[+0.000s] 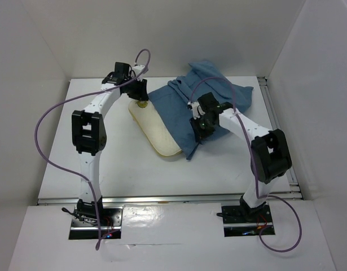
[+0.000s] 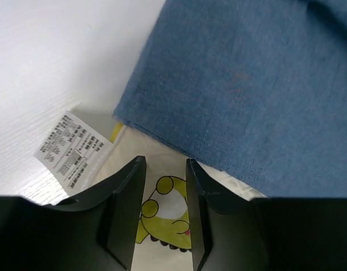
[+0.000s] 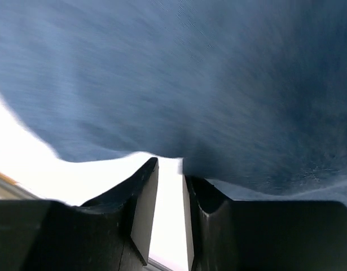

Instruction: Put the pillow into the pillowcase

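Desk (image 1: 111, 169): white; pillow (image 1: 156, 132) lay half under pillowcase (image 1: 179, 104) toward far edge
Left gripper (image 2: 165, 160): jaws slightly apart, likely steadied pillow's corner
Right gripper (image 3: 169, 167): met pillowcase hem, grip unclear

Your top view looks down from above and behind both arm bases and takes in the whole table (image 1: 134, 169). Your left wrist view sits close over the pillow (image 2: 165, 197), looking past its own fingers (image 2: 128, 209) at the pillowcase (image 2: 246, 84) hem. Your right wrist view is nearer still, blurred and filled by blue cloth. All three share the pillowcase. Top and left also share the pillow's corner.
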Robot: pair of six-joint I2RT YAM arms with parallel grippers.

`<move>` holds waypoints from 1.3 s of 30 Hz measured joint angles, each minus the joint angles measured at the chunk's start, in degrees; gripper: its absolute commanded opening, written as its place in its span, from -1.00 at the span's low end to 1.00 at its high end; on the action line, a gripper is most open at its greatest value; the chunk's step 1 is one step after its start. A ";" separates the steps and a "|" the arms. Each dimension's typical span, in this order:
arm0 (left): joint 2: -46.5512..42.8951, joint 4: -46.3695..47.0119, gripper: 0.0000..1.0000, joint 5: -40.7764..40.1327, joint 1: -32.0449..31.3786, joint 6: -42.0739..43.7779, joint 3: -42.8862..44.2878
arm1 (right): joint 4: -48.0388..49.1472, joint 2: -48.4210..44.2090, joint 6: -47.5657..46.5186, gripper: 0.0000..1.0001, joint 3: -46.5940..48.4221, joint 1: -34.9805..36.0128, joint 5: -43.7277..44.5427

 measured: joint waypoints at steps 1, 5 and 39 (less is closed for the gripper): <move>0.00 0.02 -0.07 -0.37 -0.37 0.61 -0.57 | -0.07 0.00 0.13 -0.36 0.96 0.39 -0.50; 0.00 0.07 -0.27 -2.75 -1.95 3.65 -1.95 | -0.33 0.33 0.72 -0.42 8.07 2.80 -3.41; -37.99 -0.28 0.22 -8.61 -6.88 12.98 -42.03 | 0.61 11.56 0.22 -0.40 17.92 -2.12 -3.02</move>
